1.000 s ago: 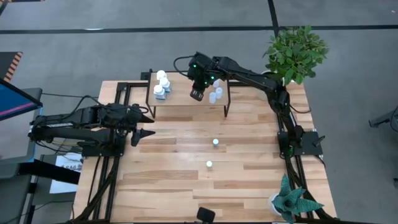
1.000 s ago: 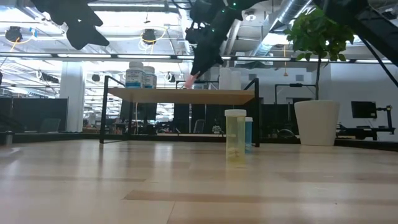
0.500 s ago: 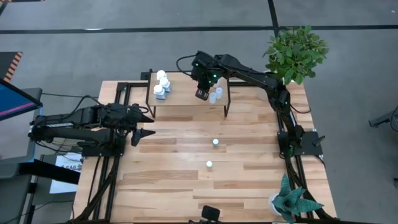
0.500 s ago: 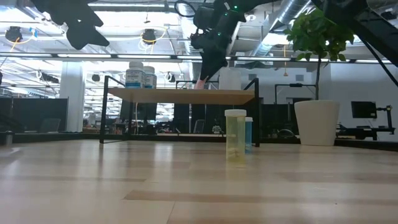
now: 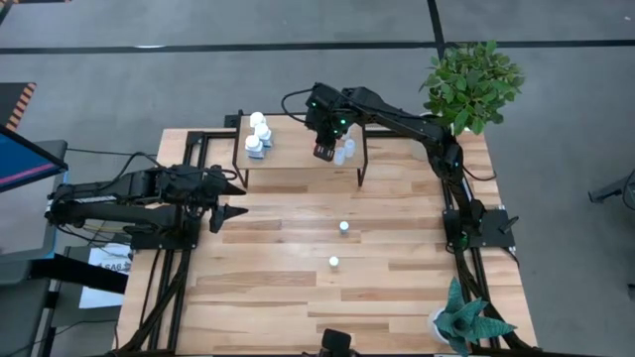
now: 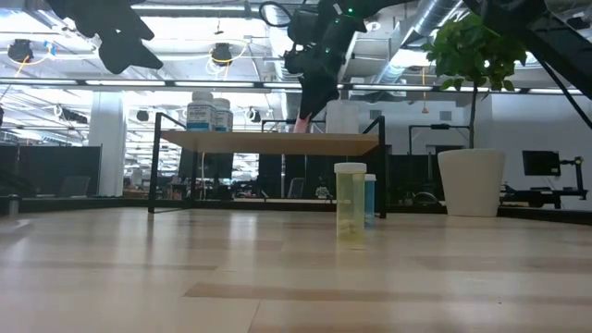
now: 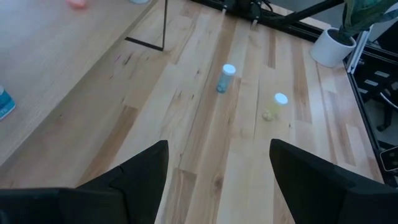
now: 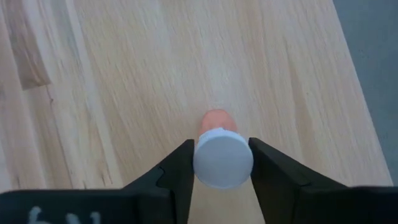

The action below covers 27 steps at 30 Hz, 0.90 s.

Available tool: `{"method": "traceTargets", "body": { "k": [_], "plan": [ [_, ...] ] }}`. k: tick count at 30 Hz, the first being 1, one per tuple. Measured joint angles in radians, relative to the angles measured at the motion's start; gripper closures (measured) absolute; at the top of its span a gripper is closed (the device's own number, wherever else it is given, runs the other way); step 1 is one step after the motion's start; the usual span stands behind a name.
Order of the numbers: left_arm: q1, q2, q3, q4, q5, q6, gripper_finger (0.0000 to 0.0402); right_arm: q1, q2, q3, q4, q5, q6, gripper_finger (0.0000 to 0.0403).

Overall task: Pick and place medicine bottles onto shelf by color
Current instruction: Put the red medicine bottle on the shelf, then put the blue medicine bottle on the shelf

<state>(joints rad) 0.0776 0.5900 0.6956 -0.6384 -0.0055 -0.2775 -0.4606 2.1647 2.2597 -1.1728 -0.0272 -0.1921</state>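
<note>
Medicine bottles were still being sorted: in the high view a white group (image 5: 258, 134) stood at the left end of the shelf (image 5: 293, 159), a pale group (image 5: 345, 149) at its right end, and two bottles (image 5: 343, 227) (image 5: 333, 262) waited on the table (image 5: 298, 288). The right gripper (image 5: 323, 151) had barely moved over the last second, staying just beside the pale group, while the left gripper (image 5: 230, 198) hung wide open and empty off the shelf's left front. In the low view its tip was down at the shelf top with something pinkish (image 6: 302, 121) under it. In the right wrist view the fingers (image 8: 177, 171) bracketed a white-capped, pinkish bottle (image 8: 222, 158) standing on the shelf; whether they still gripped it I cannot tell. The placing looked nearly finished.
</note>
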Motion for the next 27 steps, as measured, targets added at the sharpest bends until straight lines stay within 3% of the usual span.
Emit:
{"method": "traceTargets", "body": {
  "k": [11,18,23,27],
  "plan": [
    [0.0,0.0,0.0,-0.025,-0.001,0.0,0.0136,0.0,0.0,0.0,0.01,0.001,0.008,0.0195],
    [0.0,0.0,0.0,-0.041,-0.002,-0.009,0.0136,0.0,-0.002,0.007,-0.009,0.002,0.009,0.0199],
    [0.0,0.0,0.0,-0.057,-0.007,-0.019,0.0136,0.003,-0.01,0.098,-0.125,0.029,0.057,0.0208],
    [0.0,-0.015,-0.026,-0.043,-0.012,0.051,0.0136,0.014,-0.084,0.069,-0.183,0.029,0.108,0.0215]
  ]
}}
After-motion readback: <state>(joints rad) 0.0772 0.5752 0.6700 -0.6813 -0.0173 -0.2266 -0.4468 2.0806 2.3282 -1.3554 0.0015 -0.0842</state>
